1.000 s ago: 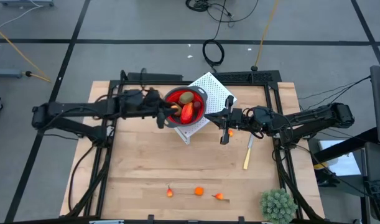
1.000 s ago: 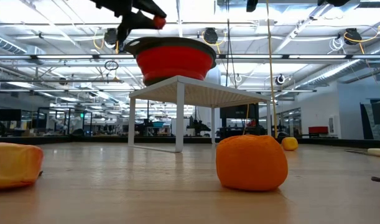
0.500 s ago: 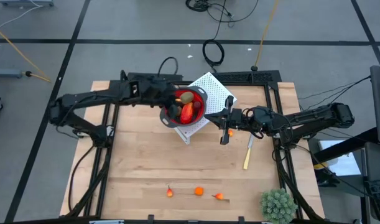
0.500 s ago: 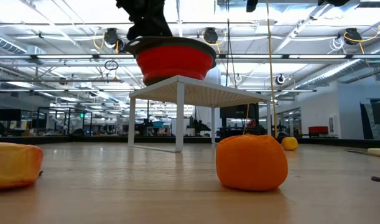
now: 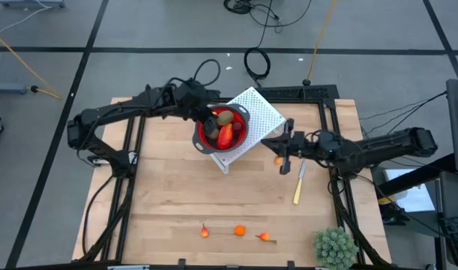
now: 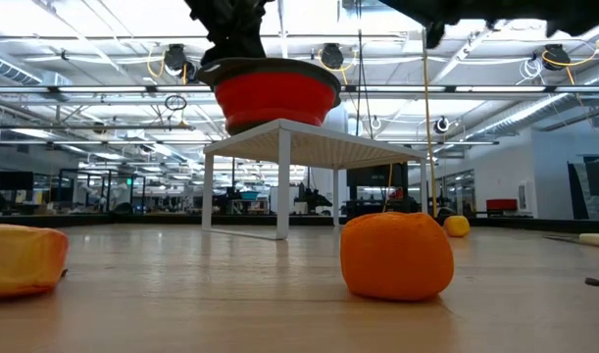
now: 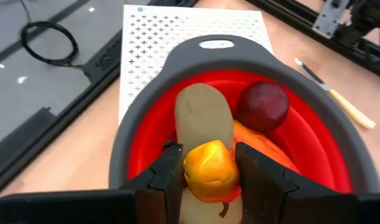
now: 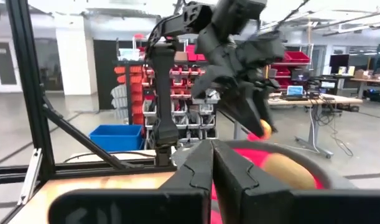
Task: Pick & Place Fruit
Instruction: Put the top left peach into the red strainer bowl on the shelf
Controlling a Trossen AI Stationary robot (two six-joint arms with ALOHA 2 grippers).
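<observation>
Since a second ago the left gripper has tilted downward over the bowl, and the right arm has drawn back toward its own side. From above, the left gripper [image 5: 211, 120] hangs over the red bowl [image 5: 240, 133] on the white perforated stand [image 5: 262, 112], while the right gripper [image 5: 282, 146] waits beside it, fingers together and empty; three orange fruits [image 5: 239, 231] lie near the counter's [image 5: 169, 195] front edge. At counter level only the bowl's outside shows, so its contents and the left fingers are hidden; one orange fruit [image 6: 396, 256] looms close. The left wrist view settles it: the fingers [image 7: 166, 176] are clamped on a small yellow-orange fruit [image 7: 209, 171] above an olive oval [image 7: 202, 112] and a dark red ball [image 7: 263, 104]. Releasing well probably means lowering toward a free spot inside the rim, then opening, so nothing bounces out. The right wrist view shows the left gripper with the fruit above the bowl.
</observation>
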